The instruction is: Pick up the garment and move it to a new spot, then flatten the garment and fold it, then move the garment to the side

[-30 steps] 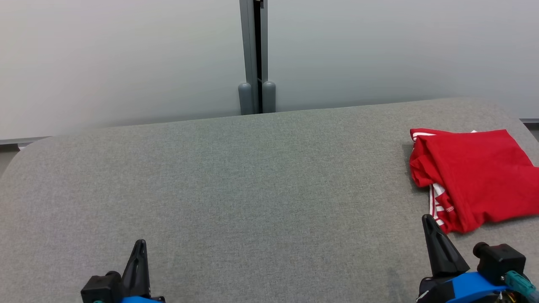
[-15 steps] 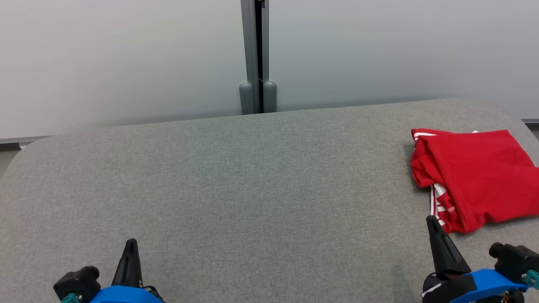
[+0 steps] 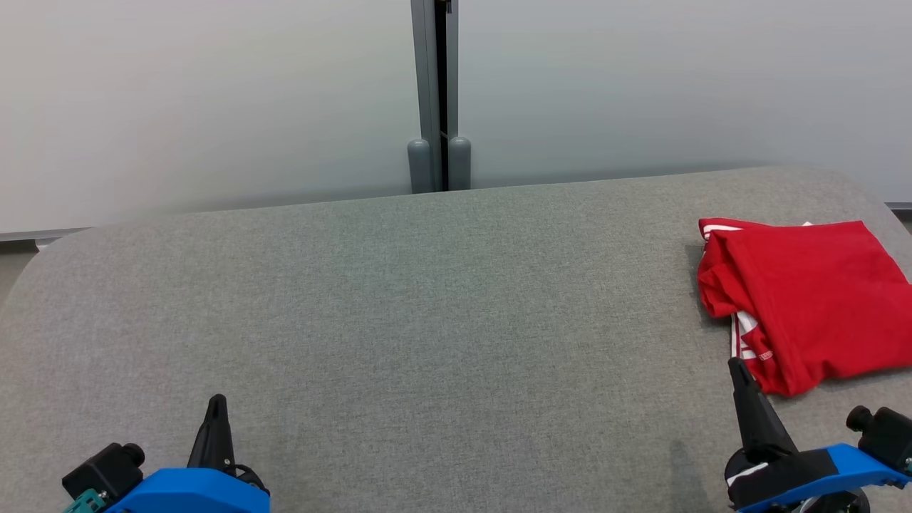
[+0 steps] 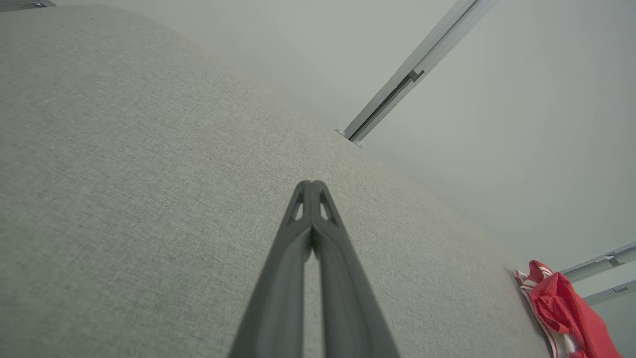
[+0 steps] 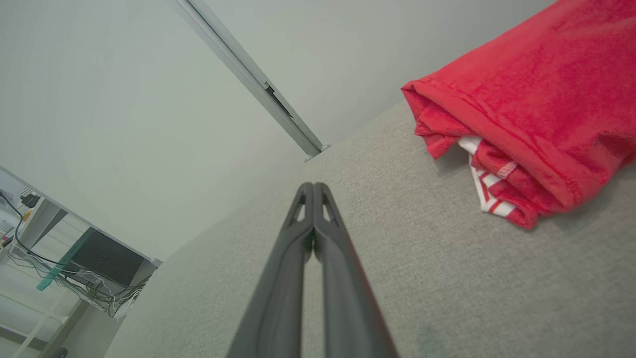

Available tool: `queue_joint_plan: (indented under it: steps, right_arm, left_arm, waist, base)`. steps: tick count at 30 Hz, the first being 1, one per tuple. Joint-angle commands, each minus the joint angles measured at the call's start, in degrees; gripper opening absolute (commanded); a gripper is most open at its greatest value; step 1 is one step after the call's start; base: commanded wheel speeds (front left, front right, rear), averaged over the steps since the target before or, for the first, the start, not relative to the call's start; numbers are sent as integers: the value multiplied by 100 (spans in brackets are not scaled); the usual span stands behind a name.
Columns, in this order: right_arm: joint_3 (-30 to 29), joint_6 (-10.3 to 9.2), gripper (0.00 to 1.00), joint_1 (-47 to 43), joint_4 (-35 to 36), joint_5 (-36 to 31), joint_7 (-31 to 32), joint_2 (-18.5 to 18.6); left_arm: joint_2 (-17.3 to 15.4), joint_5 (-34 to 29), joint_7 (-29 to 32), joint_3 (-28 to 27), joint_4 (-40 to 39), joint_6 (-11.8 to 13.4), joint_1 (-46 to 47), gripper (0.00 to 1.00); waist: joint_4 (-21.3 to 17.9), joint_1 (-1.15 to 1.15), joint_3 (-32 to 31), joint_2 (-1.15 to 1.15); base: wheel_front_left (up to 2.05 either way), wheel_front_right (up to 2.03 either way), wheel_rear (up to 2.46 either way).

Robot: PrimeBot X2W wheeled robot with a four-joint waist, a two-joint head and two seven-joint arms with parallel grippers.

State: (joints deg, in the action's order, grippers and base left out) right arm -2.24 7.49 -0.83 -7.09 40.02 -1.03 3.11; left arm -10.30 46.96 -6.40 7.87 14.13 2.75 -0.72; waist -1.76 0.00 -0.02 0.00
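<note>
Two pairs of fingers sit low at the near edge of the grey table [image 3: 427,320], and both are empty. On the left, the left fingers [image 3: 214,434] are pressed tightly together with nothing between them, over bare table. On the right, the right fingers [image 3: 755,420] are closed the same way on nothing. Their tip is near the red garment [image 3: 805,299] without touching it. It lies folded by the table's right edge, with white-striped trim peeking out underneath.

The folded red fabric garment [image 3: 812,299] has white-striped trim; the felt-covered grey bench [image 3: 427,320] is plain; left claw [image 3: 216,405] and right claw [image 3: 737,368] are black, blue-mounted.
</note>
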Motion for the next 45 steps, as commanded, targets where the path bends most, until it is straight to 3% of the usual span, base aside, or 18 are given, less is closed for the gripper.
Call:
queue_joint_plan:
  steps: [1, 45]
  right_arm:
    - [-25, 0, 0, 176, 33, 254, 33, 54]
    - [-199, 1, 0, 495, -377, 3149, 402, 66]
  left_arm:
    - [2, 205, 54, -104, -64, -65, 203, 0]
    - [415, 2692, 754, -867, -42, -627, 516, 0]
  waist:
    - [3, 0, 0, 0]
    - [84, 0, 10, 0]
  base:
    - [0, 0, 0]
    - [0, 0, 0]
